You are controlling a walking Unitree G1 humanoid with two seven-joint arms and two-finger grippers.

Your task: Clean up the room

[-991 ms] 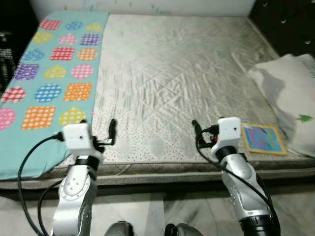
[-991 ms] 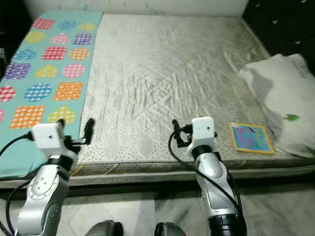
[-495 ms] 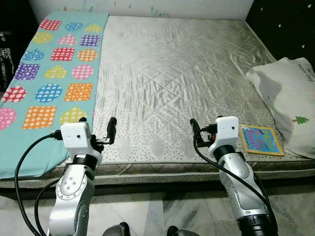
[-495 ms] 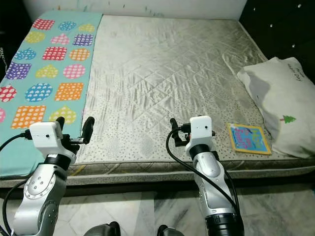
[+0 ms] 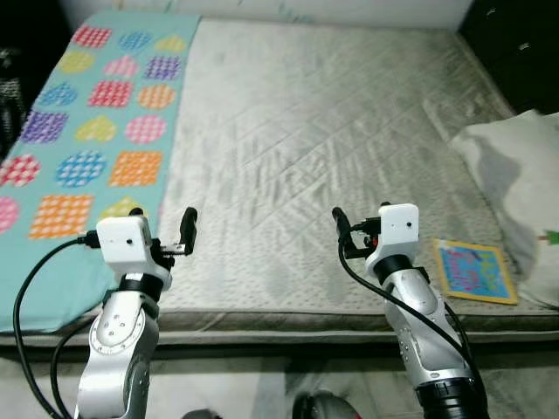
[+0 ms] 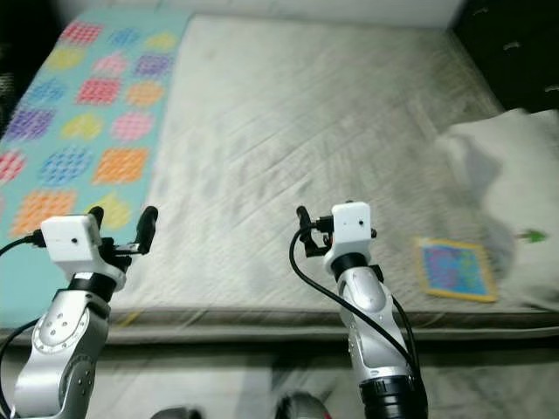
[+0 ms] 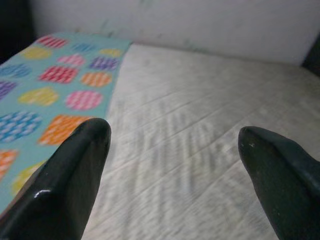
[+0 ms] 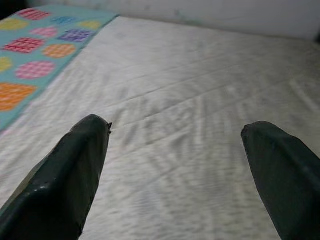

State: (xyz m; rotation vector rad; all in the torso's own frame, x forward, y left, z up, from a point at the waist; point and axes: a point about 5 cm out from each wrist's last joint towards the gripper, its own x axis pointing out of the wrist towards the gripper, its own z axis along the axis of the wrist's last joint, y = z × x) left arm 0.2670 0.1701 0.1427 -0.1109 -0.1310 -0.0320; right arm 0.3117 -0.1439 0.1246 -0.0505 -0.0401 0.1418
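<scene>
left eye view looks down on a grey quilted mattress [image 5: 323,131] that runs from the centre up to 12 o'clock. a teal blanket [image 5: 83,140] with coloured patches covers the side toward 9 and 10 o'clock. the left gripper [image 7: 175,150] hovers above the near edge between 8 and 9 o'clock, its two black fingers [image 7: 75,170] spread wide with nothing between them. the right gripper [image 8: 177,160] hovers above the same edge between 3 and 4 o'clock, also spread wide and empty. a colourful book [image 5: 472,271] lies flat on the mattress at 4 o'clock, just beside the right arm, near a white pillow [image 5: 515,175] at 3 o'clock.
</scene>
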